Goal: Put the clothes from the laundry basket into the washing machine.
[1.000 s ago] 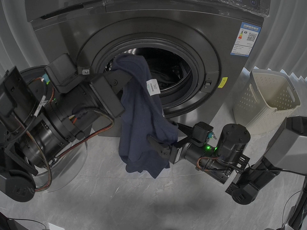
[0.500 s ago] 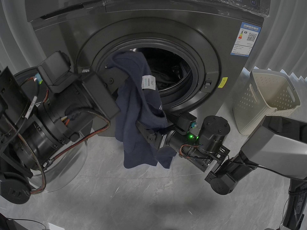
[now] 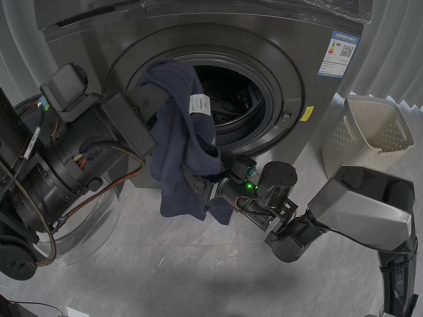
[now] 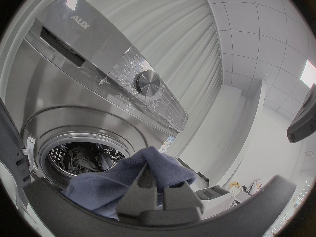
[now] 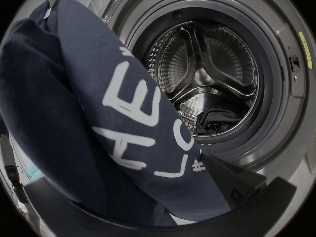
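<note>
Unloading step: the navy T-shirt (image 3: 180, 155) hangs at the open mouth of the washing machine (image 3: 273, 58). The fingers of the left gripper (image 4: 154, 181) are clamped on its top, those of the right gripper (image 3: 194, 178) are open at lower folds. Next, the right gripper should close on it.

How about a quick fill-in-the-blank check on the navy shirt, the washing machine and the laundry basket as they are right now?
1. The left gripper is ____ on the navy shirt.
2. The washing machine has its door swung ____.
3. A dark garment still lies inside the ____.
4. The laundry basket stands on the floor to the robot's ____ of the machine.

Missing words: shut; open; drum; right.
</note>
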